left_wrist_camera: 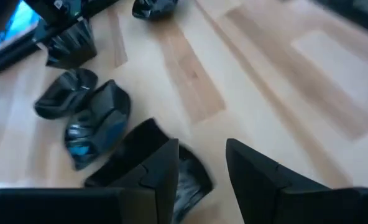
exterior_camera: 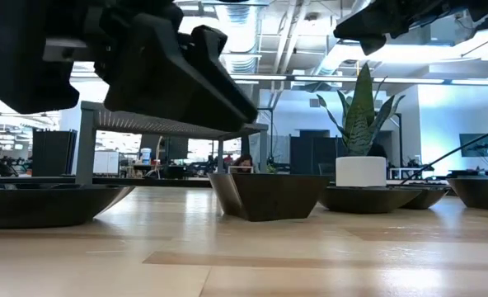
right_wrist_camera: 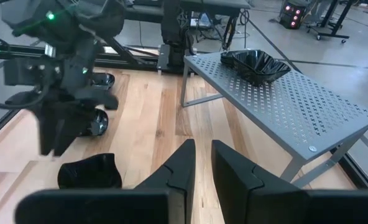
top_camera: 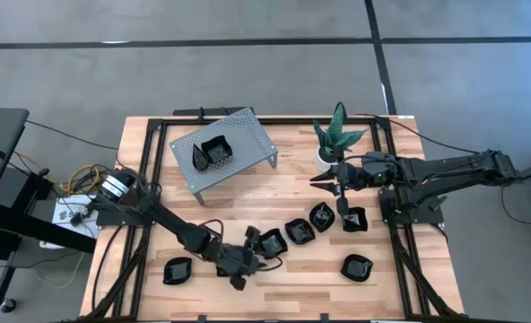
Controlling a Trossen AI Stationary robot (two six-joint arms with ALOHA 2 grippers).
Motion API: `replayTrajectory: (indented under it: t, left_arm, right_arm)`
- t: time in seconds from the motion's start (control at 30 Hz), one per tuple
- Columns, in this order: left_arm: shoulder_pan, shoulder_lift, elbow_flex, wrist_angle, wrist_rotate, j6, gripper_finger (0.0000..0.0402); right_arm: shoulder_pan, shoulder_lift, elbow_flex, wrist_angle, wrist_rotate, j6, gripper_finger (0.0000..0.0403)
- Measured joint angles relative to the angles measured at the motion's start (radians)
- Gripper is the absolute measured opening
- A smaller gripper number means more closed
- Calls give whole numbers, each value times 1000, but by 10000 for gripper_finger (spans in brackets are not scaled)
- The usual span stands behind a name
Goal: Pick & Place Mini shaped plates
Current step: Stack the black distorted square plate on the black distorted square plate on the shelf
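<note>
High view: left gripper (top_camera: 248, 262) low over the near row, jaws spread, a mini shaped plate (top_camera: 271, 241) just beyond its fingers; right gripper (top_camera: 331, 186) near the plant (top_camera: 337, 135), jaws narrow, holding nothing visible.
Left wrist view: squarish dish (left_wrist_camera: 171, 171) beside one fingertip, not between; long axis unclear.
Advice: centre over one rim, then close.
Right wrist view: two dishes (right_wrist_camera: 255, 64) on the stand (right_wrist_camera: 289, 99).

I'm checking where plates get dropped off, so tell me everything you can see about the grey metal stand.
The stand is a grey rectangular sheet of perforated metal on thin legs, low like a small shelf. It sits turned at an angle on the wooden table, toward its far left part, left of the plant. Two glossy black dishes rest on top. Neither arm touches it.
</note>
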Motion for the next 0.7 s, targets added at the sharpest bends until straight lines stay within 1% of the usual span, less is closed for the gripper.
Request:
replayTrajectory:
  t: [0.07,0.17,0.27,0.43,0.6,0.63,0.7]
  left_arm:
    - [14,-30,-7,-59,11,22,136]
    - [44,-57,-12,-152,91,22,136]
    - [71,-60,-13,-181,135,22,136]
    - [99,-42,-13,-188,150,66,136]
    - [104,-1,-13,-192,176,73,136]
    - [104,1,-13,-191,166,75,136]
    - [102,2,-13,-187,103,77,135]
  right_arm:
    - [0,0,0,0,0,0,48]
    - [0,0,0,1,0,0,48]
    - [0,0,0,0,0,0,48]
    - [0,0,0,0,0,0,48]
    - [0,0,0,0,0,0,48]
    - [0,0,0,0,0,0,48]
    - [0,0,0,0,0,0,48]
